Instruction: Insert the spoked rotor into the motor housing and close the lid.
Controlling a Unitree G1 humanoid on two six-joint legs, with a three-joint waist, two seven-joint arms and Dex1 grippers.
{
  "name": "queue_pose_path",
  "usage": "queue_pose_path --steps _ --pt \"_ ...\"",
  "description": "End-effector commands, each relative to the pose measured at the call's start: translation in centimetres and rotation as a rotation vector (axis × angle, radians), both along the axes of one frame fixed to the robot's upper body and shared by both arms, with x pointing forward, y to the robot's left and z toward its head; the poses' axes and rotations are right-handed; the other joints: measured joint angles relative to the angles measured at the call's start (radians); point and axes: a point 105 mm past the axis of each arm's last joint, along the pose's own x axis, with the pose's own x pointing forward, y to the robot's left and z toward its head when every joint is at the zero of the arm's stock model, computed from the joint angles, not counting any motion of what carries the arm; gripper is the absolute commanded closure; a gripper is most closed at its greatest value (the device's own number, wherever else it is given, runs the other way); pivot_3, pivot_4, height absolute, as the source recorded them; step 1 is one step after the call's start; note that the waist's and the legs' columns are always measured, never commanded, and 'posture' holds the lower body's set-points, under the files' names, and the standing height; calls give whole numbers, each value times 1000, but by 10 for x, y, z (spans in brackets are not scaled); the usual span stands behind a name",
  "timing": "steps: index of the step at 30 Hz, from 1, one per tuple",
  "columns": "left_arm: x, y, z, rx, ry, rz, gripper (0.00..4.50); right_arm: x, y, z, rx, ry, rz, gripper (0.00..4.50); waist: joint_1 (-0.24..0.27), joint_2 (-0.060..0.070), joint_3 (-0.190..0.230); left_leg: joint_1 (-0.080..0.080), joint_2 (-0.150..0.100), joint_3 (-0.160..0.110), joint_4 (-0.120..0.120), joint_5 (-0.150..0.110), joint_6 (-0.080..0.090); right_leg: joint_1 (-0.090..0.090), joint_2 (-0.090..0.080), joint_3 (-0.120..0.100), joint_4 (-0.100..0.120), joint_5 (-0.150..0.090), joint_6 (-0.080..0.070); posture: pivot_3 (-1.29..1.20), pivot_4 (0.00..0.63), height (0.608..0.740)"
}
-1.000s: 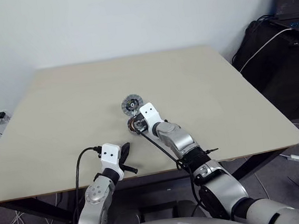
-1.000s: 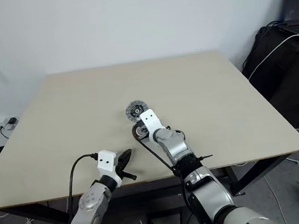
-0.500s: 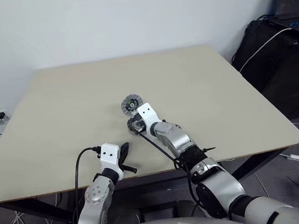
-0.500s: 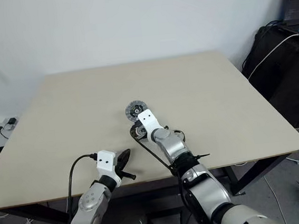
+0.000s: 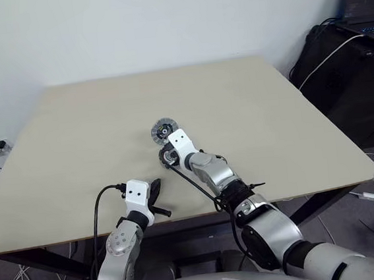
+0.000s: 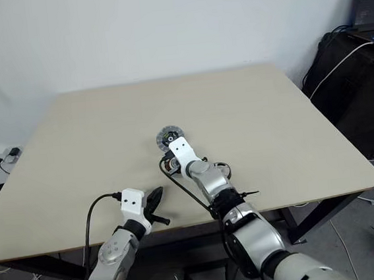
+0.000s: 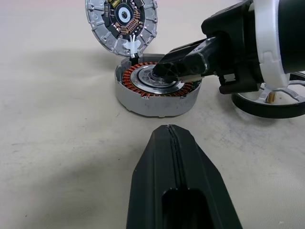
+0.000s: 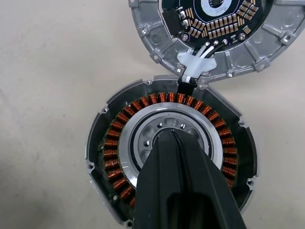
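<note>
Left gripper (image 5: 157,194), lower left of frame: fingers together, empty, parked near table (image 5: 75,144) edge.

Frame centre: right gripper (image 7: 164,71), fingers together, tip on silvery hub of motor housing (image 7: 157,90); likely steadying it.

Lid (image 7: 121,24) flipped open, touching housing, joined by white wires.

Spoked rotor (image 7: 274,98) just beside housing, not inserted.

No readable writing.

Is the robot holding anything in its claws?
No. Both claws are shut on nothing. The right claw pokes into the motor housing; the left claw hangs nearby.
</note>
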Motion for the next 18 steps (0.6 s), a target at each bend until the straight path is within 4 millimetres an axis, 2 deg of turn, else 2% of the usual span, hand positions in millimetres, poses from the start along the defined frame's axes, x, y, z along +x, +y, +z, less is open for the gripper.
queue_pose_path --steps 1,12,18 --pt "5 -1 12 -5 -49 6 4500 9 14 23 55 -66 10 4479 0 0 0 0 0 0 0 0 0 0 0 0 0 0 0 0 0 740" --pt "4 0 12 -3 -46 8 4500 12 19 31 117 -98 22 4479 -2 0 0 0 0 0 -1 0 0 -1 0 0 0 0 0 0 0 740" --pt "5 0 12 -4 -47 4 4500 10 14 40 160 -119 22 4479 -3 1 0 0 0 0 -2 0 0 -1 0 1 0 0 0 0 0 740"
